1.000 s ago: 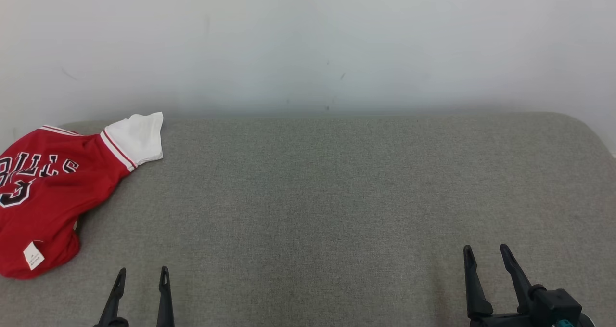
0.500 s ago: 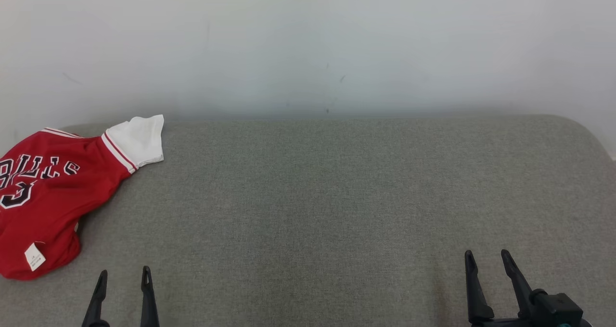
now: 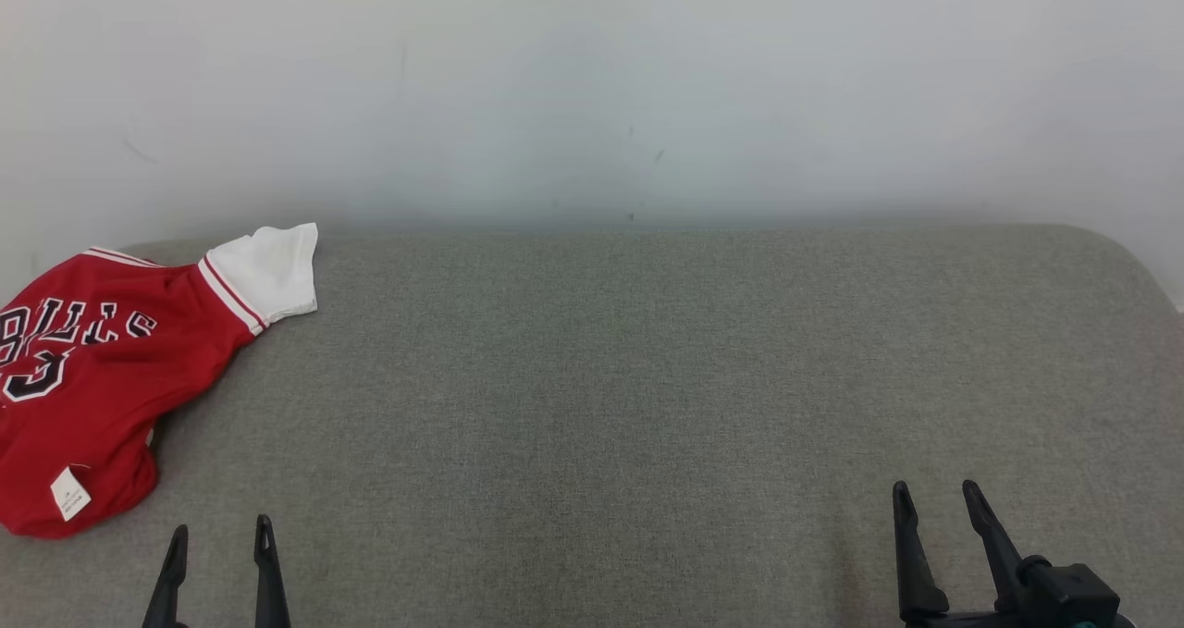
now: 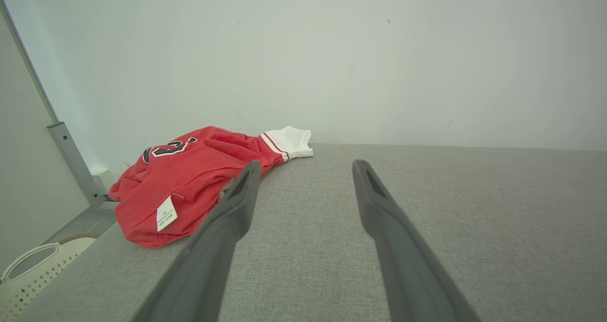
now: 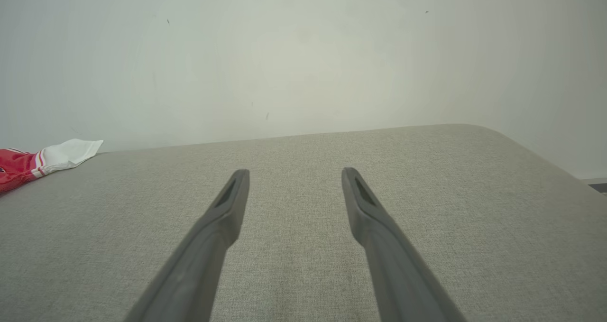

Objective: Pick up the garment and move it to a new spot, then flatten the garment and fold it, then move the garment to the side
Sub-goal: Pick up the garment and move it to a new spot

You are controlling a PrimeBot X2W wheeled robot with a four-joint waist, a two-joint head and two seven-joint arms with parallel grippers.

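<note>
Red garment point(image 3: 102, 415), black white-edged lettering point(image 3: 79, 323) "BULLS", first letter partly cropped, numeral point(image 3: 37, 374) "3" beneath, white sewn tag point(image 3: 70, 493), print illegible

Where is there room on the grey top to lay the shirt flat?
The grey top is bare from the red shirt across to its rounded right edge, between the wall and the open left hand and right hand. Only the left end is crowded, by the shirt.
</note>
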